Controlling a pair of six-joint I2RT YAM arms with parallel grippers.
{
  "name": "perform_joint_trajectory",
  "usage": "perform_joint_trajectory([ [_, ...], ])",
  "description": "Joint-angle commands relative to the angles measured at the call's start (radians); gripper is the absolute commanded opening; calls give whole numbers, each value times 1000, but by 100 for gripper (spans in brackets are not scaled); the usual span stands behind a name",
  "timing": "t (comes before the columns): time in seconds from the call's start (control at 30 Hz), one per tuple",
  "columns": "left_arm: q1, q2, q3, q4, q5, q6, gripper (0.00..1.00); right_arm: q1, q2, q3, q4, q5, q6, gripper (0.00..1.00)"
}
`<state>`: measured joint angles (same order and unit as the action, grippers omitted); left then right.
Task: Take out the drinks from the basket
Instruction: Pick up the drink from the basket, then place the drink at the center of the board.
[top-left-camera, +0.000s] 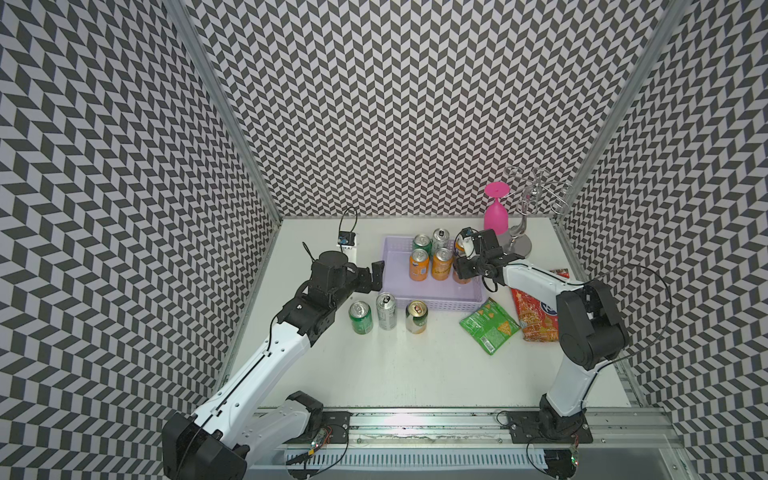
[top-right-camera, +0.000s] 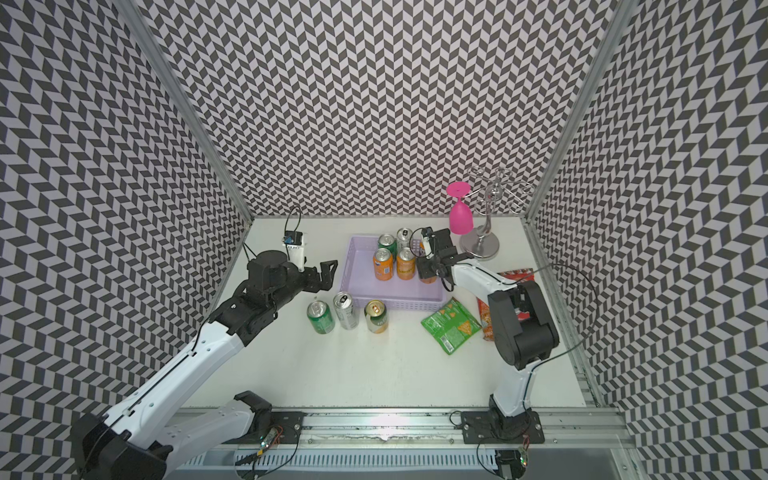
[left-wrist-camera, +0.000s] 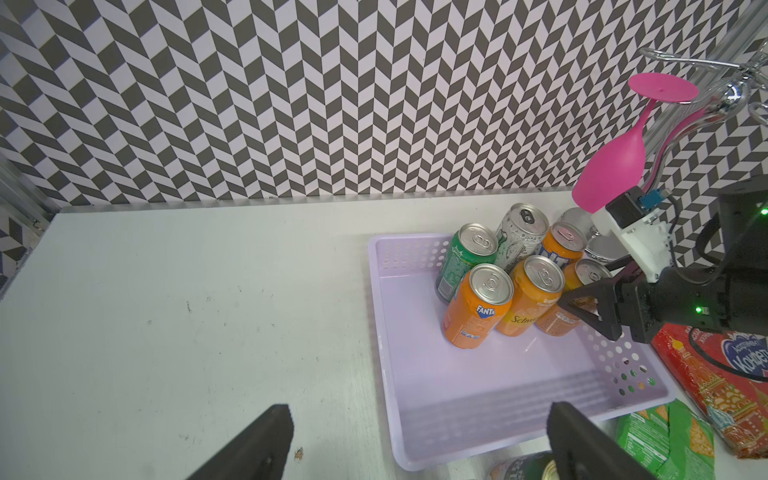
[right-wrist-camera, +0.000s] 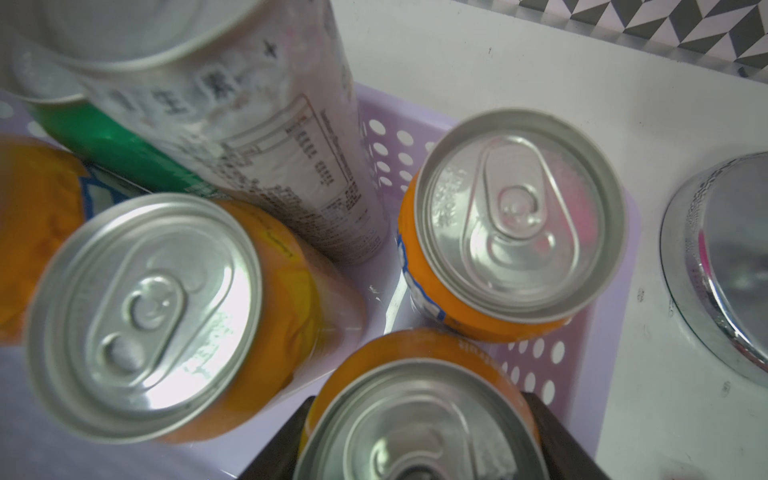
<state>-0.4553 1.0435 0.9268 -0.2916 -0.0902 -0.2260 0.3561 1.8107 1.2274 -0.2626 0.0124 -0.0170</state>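
Against the basket (right-wrist-camera: 390, 149) wall, right gripper (right-wrist-camera: 417, 419) jaws straddle orange can (right-wrist-camera: 415, 370), contact unclear; we centre, lift straight. Left gripper (left-wrist-camera: 415, 440) jaws spread.

Upside-down pink goblet (top-left-camera: 495, 216), chrome rack (top-left-camera: 520, 246), green snack bag (top-left-camera: 490, 326) beside red snack bag (top-left-camera: 534, 322)

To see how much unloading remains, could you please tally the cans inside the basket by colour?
Orange cans: 4
Green cans: 1
Silver-white cans: 1
Total in the basket: 6
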Motion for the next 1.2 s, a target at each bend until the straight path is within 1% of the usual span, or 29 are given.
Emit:
perform_joint_trajectory([
  [0.0, 7, -2, -13, 28, 15, -5, 99, 7, -97, -13, 16, 3, 3, 59],
  [0.2, 7, -5, -13, 30, 24, -5, 99, 13, -248, -50, 12, -7, 16, 54],
  [0.37, 7, -5, -13, 35, 34, -4, 99, 37, -382, -76, -23, -17, 30, 52],
  [0.6, 10, -6, -9, 40, 49, -3, 99, 118, -580, -122, -69, 0, 56, 51],
  [0.73, 11, -3, -11, 45, 58, -5, 99, 178, -689, -169, -64, 12, 79, 51],
  [0.83, 11, 1, -10, 43, 59, -3, 99, 219, -739, -186, -87, 14, 107, 50],
  [1.0, 11, 1, -5, 37, 58, 0, 99, 299, -782, -231, -119, 31, 137, 49],
  [1.17, 11, 1, -1, 33, 58, 3, 99, 369, -804, -309, -94, 36, 171, 49],
])
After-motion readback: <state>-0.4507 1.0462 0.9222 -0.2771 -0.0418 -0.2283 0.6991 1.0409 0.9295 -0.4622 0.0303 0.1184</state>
